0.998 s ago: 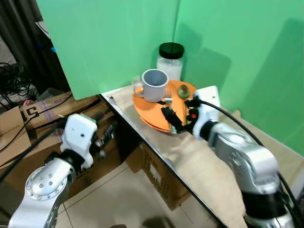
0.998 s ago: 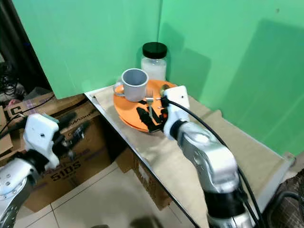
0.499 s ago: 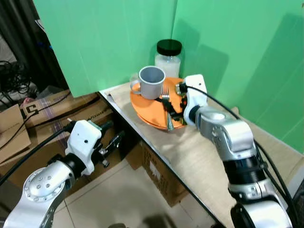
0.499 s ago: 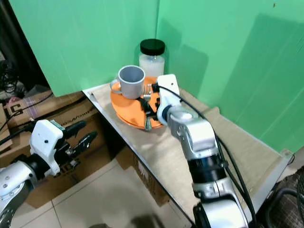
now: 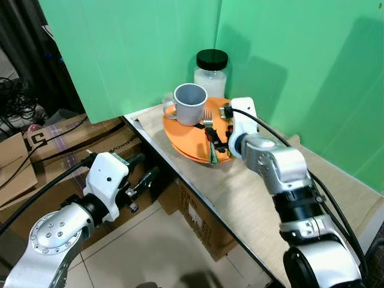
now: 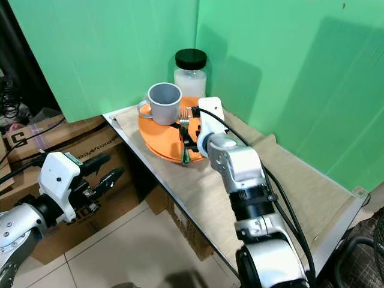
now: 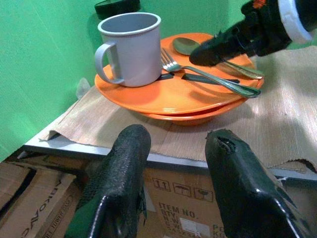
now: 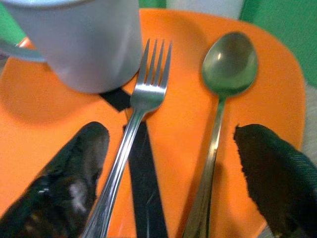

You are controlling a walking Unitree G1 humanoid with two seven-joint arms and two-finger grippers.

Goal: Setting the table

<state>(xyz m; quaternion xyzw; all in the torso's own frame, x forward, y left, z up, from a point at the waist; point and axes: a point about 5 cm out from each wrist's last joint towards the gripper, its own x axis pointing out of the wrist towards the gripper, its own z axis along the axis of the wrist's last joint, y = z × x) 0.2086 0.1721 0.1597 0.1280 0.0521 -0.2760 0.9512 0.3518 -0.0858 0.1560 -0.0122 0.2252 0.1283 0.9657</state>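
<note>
Here our right gripper [image 8: 168,173] hovers spread wide over the silver metal fork [image 8: 130,130] and spoon [image 8: 222,99] on the orange plate [image 5: 180,129]; our left gripper [image 7: 173,163] hangs open off the near edge of the bench [image 5: 240,198].

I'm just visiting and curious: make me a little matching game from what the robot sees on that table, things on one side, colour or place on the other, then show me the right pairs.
Things:
1. mug
2. jar
3. fork
4. plate

Descriptions:
A. orange, holds the cutlery
B. grey, standing on the plate
C. black lid, behind the plate against the green wall
D. lying between the mug and the spoon

Pairs: 1-B, 2-C, 3-D, 4-A
</note>
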